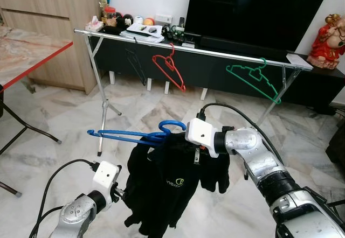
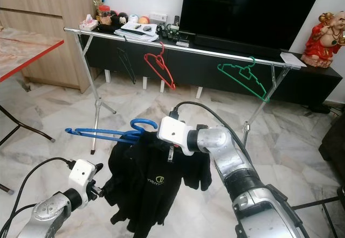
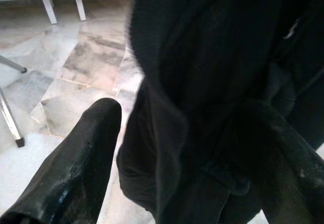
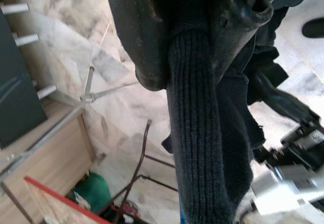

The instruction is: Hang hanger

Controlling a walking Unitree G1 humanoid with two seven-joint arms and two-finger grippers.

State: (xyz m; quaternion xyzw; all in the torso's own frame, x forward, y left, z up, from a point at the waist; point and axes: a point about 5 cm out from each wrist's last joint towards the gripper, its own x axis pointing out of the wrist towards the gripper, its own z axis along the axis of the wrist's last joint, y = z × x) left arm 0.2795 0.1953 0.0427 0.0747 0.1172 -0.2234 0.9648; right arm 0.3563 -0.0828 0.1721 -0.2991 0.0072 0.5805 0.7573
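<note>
Right gripper (image 4: 192,46) clamps black shirt (image 1: 167,189) on blue hanger (image 1: 135,135); logo unreadable; left gripper (image 3: 187,148) fingers spread round shirt's left side

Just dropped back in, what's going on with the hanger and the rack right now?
The right gripper is shut on the collar of a black shirt that sits on a blue hanger, holding it up short of the clothes rail. The left gripper is at the shirt's left side, fingers open around the fabric. A black hanger, a red hanger and a green hanger already hang on the rail; the blue one is not yet hung.
</note>
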